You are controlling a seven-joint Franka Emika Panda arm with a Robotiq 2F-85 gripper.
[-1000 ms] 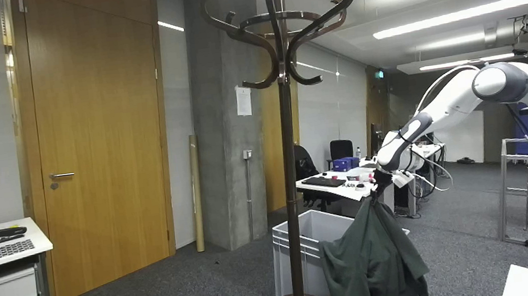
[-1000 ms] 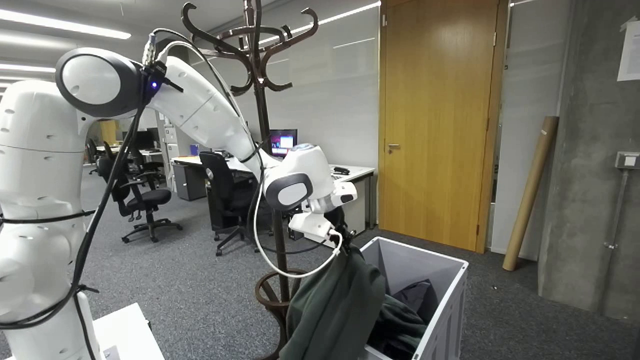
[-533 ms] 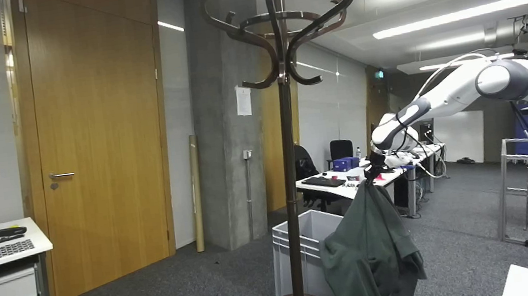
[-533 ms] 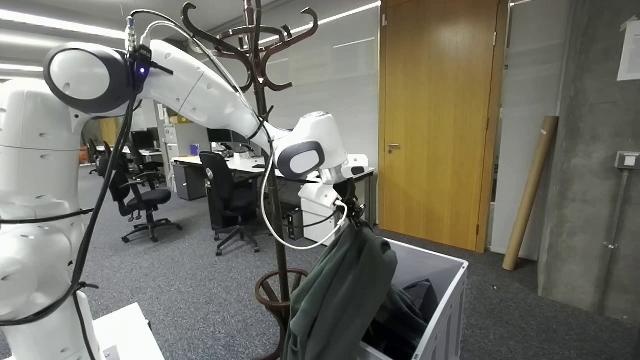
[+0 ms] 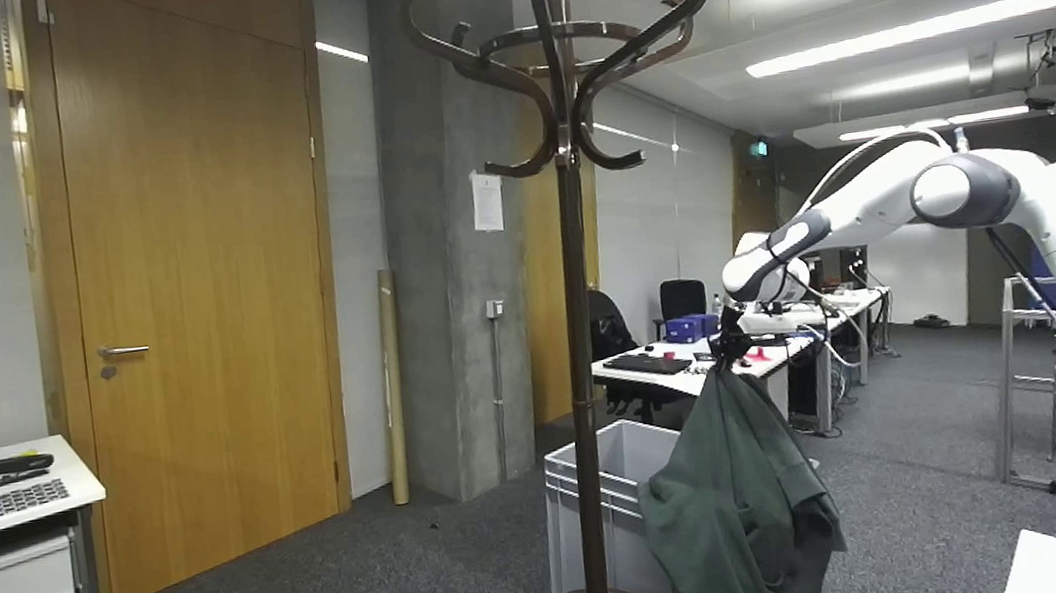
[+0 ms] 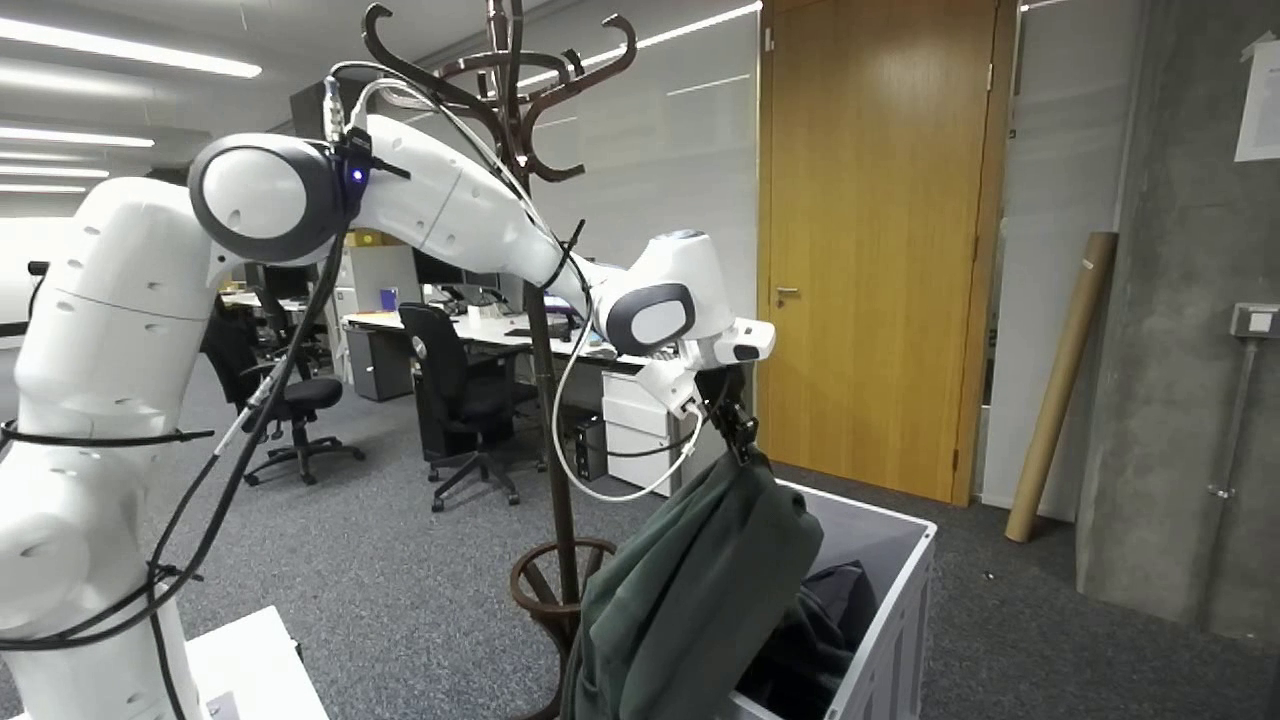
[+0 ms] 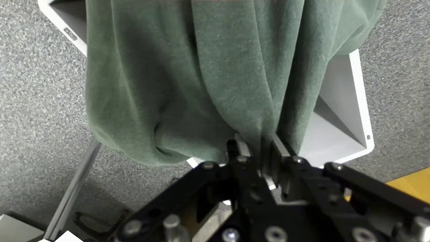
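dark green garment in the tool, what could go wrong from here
The tool pinches only a small bunch of the dark green garment, so its hanging weight might pull it free. The garment hides part of the grey bin in both exterior views, so it could snag on the rim.

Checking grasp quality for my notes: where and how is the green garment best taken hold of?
I'd grip the green garment at its bunched top, coming from above, as the gripper holds it. There it narrows into folds that fit between the jaws; below, it spreads wide and hangs loose, so a lower hold would likely gather less of it.
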